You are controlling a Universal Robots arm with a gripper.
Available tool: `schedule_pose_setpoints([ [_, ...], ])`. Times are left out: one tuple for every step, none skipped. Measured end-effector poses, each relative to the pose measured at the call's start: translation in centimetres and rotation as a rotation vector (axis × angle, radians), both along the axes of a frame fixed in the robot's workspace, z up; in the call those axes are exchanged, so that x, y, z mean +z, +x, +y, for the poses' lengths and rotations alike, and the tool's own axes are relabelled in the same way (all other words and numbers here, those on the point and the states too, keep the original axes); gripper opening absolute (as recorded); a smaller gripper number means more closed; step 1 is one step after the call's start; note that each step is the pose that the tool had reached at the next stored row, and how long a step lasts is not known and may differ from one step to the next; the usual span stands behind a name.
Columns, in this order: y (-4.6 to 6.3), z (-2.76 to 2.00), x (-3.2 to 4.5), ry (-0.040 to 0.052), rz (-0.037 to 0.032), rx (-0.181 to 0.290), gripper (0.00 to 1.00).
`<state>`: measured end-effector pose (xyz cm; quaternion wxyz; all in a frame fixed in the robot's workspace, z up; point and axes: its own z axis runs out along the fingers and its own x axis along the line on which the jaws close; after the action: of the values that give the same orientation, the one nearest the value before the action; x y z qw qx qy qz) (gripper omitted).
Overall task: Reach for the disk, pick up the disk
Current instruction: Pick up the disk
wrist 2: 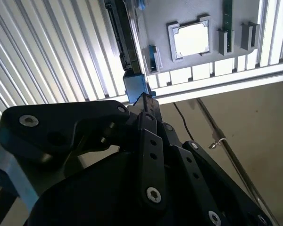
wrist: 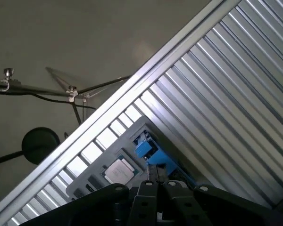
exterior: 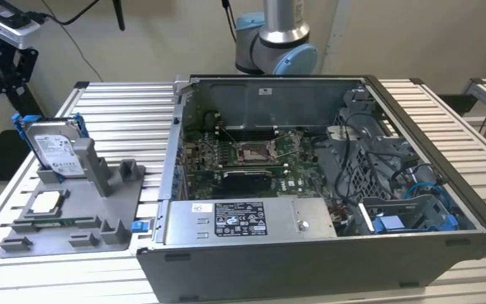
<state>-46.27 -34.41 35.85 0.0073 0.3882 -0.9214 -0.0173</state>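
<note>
Disk (exterior: 55, 147) on edge in holder (exterior: 99, 209) beside the case (exterior: 311, 266): best approached square over top edge, straddling both faces; jaws closed.

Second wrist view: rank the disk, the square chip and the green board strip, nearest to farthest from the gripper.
1. disk, standing edge-on, right by the gripper.
2. square chip, lying flat, farther out past the disk.
3. green board strip, just beyond the chip.
</note>
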Motion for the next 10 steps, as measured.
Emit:
schedule_pose_setpoints([
  [0.00, 0.00, 0.00, 0.0000, 0.0000, 0.005, 0.00],
  [0.00, 0.00, 0.00, 0.0000, -0.0001, 0.013, 0.00],
  [0.00, 0.00, 0.00, 0.0000, 0.0001, 0.022, 0.00],
  [0.00, 0.00, 0.00, 0.0000, 0.0000, 0.032, 0.00],
  [0.00, 0.00, 0.00, 0.0000, 0.0000, 0.043, 0.00],
  [0.00, 0.00, 0.00, -0.0002, 0.0000, 0.054, 0.00],
  [0.00, 0.00, 0.00, -0.0002, 0.0000, 0.067, 0.00],
  [0.00, 0.00, 0.00, -0.0003, 0.0000, 0.081, 0.00],
  [0.00, 0.00, 0.00, -0.0003, 0.0000, 0.094, 0.00],
  [0.00, 0.00, 0.00, -0.0003, 0.0000, 0.109, 0.00],
])
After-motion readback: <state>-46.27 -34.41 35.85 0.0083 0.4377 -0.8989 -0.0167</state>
